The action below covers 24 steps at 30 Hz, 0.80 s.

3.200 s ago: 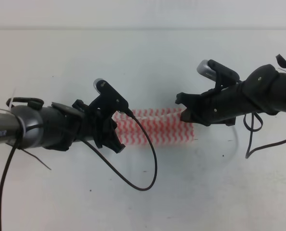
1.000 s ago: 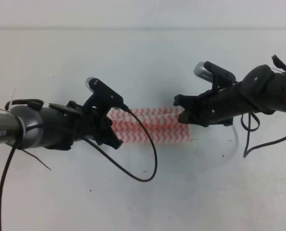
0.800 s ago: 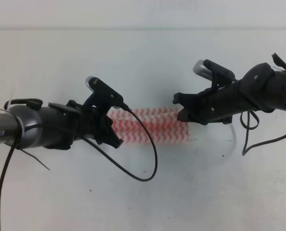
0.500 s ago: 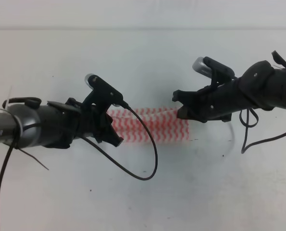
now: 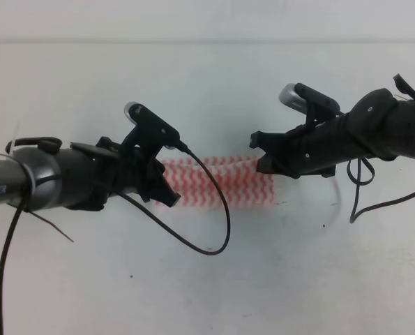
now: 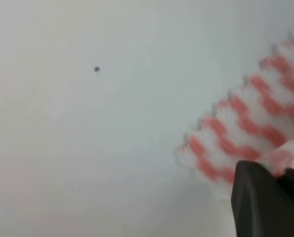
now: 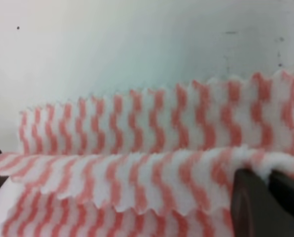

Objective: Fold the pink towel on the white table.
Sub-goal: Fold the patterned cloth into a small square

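- Pink towel (image 5: 221,183) lying near the middle of the white table (image 5: 207,91), folded into a narrow band running left to right between the two arms.
- Left gripper (image 5: 167,190) down at the band's left end, over the cloth; in the overhead view the tips hidden by the arm's own body.
- From the left wrist camera: one dark fingertip (image 6: 265,197) at lower right, a lifted fold of pink towel (image 6: 245,133) pressed against it, apparently pinched (second finger only partly in frame, so the pinch probably but not certainly closed).
- Scalloped corner of the cloth resting on the bare white table (image 6: 87,123) beside that fingertip; one small dark speck (image 6: 97,69) on the surface up and to the left.
- Right gripper (image 5: 266,164) at the band's right end, at its far corner, touching the cloth.
- From the right wrist camera: two dark fingers (image 7: 253,197) at lower right, closed tight on the raised edge of the pink towel (image 7: 147,143), with no gap visible between them.
- That gripped edge lifted and stretched as a ridge across the frame, a flat layer behind it and another below it.
- Black cable (image 5: 217,223) looping down from the left arm, over the band and onto the table in front of it.
- Loose dark cable (image 5: 357,199) hanging below the right arm, clear of the cloth.
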### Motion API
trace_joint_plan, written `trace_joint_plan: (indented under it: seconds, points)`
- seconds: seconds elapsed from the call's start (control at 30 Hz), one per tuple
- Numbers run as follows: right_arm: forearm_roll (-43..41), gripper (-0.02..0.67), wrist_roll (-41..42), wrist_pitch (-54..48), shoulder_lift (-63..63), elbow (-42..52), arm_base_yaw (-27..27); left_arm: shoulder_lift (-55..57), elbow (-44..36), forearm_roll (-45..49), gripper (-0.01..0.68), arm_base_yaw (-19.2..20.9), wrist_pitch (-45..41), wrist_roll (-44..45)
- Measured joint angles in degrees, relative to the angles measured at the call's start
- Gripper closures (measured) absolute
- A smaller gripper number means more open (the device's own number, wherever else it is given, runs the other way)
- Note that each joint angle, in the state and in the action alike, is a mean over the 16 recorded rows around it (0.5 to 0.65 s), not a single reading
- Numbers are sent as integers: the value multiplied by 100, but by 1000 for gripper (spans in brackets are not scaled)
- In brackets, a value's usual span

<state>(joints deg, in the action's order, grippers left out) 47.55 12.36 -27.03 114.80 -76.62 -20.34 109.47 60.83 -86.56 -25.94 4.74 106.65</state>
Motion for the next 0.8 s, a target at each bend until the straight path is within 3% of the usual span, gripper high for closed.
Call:
trace_joint_plan:
  seconds: [0.8]
  points:
    - [1, 664, 8, -32, -9, 0, 1, 50, 48, -566, 674, 0, 226, 260]
